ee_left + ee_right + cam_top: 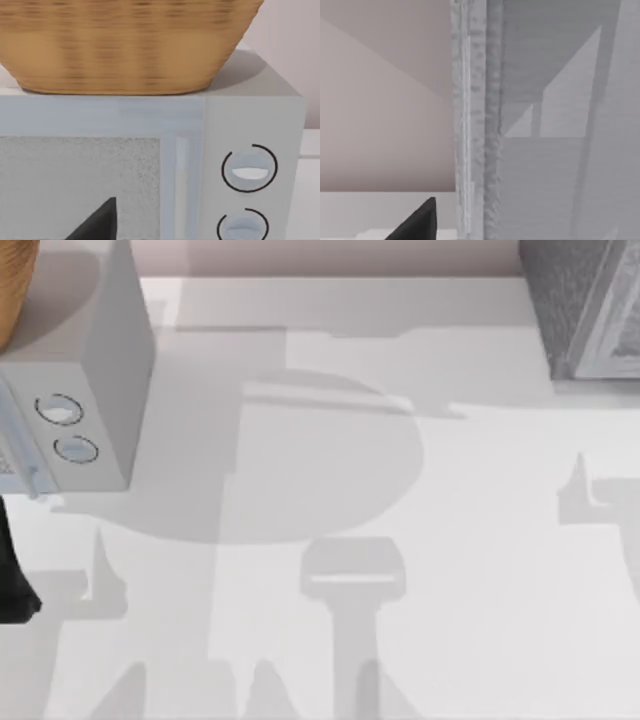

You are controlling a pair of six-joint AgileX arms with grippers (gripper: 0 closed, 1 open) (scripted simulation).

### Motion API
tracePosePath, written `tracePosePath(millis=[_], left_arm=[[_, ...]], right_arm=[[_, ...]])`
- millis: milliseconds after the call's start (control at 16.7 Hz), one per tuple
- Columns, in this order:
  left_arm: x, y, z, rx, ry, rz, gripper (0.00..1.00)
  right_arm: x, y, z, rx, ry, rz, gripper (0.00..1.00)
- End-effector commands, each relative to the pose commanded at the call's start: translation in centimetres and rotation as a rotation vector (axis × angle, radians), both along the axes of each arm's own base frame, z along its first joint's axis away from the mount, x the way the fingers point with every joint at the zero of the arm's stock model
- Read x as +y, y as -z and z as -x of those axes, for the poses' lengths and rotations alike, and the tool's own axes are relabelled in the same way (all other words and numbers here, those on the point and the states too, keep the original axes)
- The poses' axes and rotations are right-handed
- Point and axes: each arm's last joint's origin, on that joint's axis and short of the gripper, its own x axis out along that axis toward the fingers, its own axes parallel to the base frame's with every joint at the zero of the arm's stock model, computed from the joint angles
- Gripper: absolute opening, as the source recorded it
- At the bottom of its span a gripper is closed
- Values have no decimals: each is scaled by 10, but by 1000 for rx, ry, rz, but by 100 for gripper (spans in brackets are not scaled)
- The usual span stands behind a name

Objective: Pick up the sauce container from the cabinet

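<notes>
Cabinet [590, 310]: far right of surface [400, 540]. White two-dial box [90, 390]: far left, wicker basket [125, 45] on top. Sauce container: location indeterminate. Hand states: cannot tell.

The cabinet [575, 305] has dark grey speckled sides like stone and a paler grey framed front — the right wrist view shows that front [560, 125] in flat light grey with a mottled frame edge. Across the table [450, 540], which is white with soft grey shadows, the white box [95, 370] carries two round dials [249, 169] ringed in black, with pale blue-grey faces. On top of the box sits a woven basket [125, 45] — golden tan with darker brown flecks.
</notes>
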Motion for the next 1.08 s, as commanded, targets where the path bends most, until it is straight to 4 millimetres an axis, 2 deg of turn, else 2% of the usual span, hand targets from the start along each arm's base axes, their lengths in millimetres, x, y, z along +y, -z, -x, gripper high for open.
tracePosePath(millis=[240,360,480,600,780,900,1080], left_arm=[[0,0,0,0,0,0,100],[0,0,0,0,0,0,100],[0,0,0,0,0,0,100],[0,0,0,0,0,0,100],[0,0,0,0,0,0,100],[0,0,0,0,0,0,100],[0,0,0,0,0,0,100]], right_arm=[[9,-98,-29,-71,-2,-8,100],[15,-134,-46,-96,-4,-13,100],[22,-159,-66,-98,-7,-14,100],[28,-174,-87,-85,-9,-13,100],[37,-185,-113,-60,-11,-9,100],[40,-187,-121,-50,-12,-6,100],[40,-187,-122,-49,-12,-6,100]])
